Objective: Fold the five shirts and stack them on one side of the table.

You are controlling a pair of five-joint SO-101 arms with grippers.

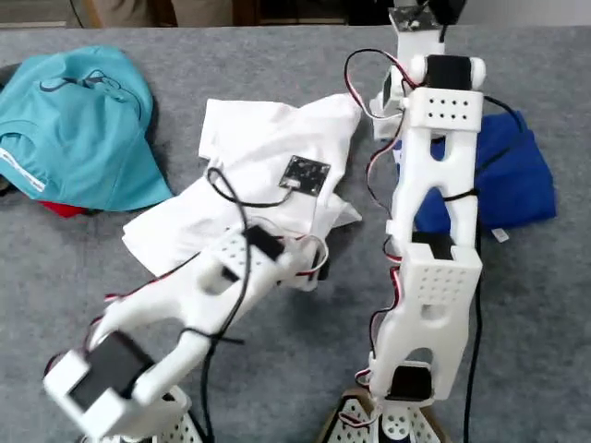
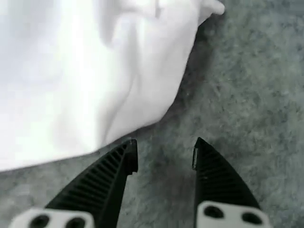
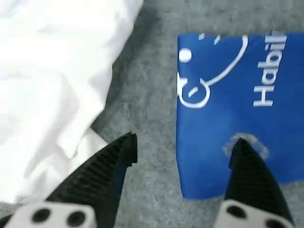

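Left gripper spread at the near edge of the crumpled white cotton shirt, mid-table, nothing gripped yet
Right gripper hangs wide between it and the folded royal-blue printed shirt toward the right edge; I'd say flatten first: pinch just one layer at that edge, pull it taut across the grey felt table, keeping off the blue one

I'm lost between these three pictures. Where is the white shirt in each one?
High view: the white shirt lies crumpled mid-table, between the teal shirt and the blue shirt.
Left wrist view: it spreads just ahead of the open left gripper.
Right wrist view: it lies beside the right gripper, opposite the blue shirt.
Shared landmark: the grey table.
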